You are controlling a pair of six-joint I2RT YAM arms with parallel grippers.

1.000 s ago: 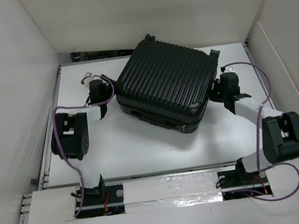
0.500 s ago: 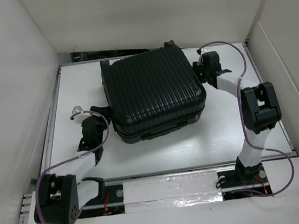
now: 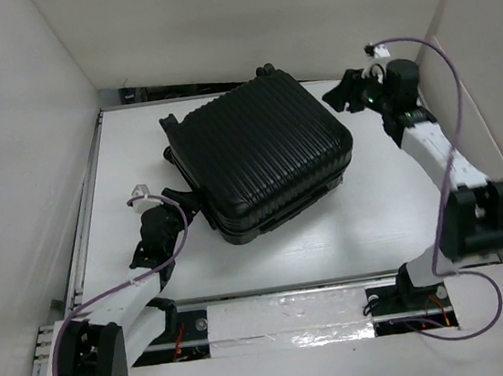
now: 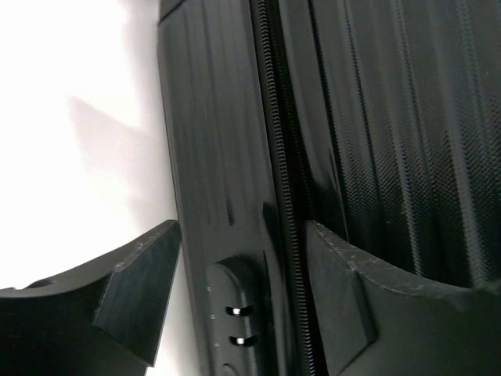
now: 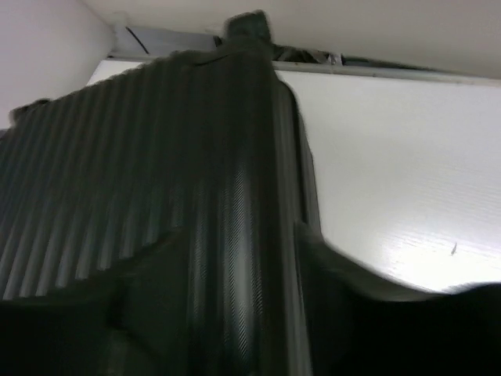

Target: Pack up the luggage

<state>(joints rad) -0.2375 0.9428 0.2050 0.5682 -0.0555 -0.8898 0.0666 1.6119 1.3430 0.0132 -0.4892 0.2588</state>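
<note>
The luggage is a large black ribbed suitcase lying flat and closed in the middle of the white table, turned at an angle. My left gripper is at its near-left side. In the left wrist view that gripper stands open astride the side wall of the luggage, by the zip and the lock, with a strip of table showing beside one finger. My right gripper is in the air off the luggage's right side. In its own view it is open with the luggage beyond the fingers.
White walls close in the table on the left, at the back and on the right. A foil-taped strip runs along the near edge between the arm bases. A wheel sticks out at the suitcase's far end.
The suitcase has turned on the table. My left arm swung from its far-left side to its near-left side. My right arm rose clear of the suitcase's right side and its gripper opened.
</note>
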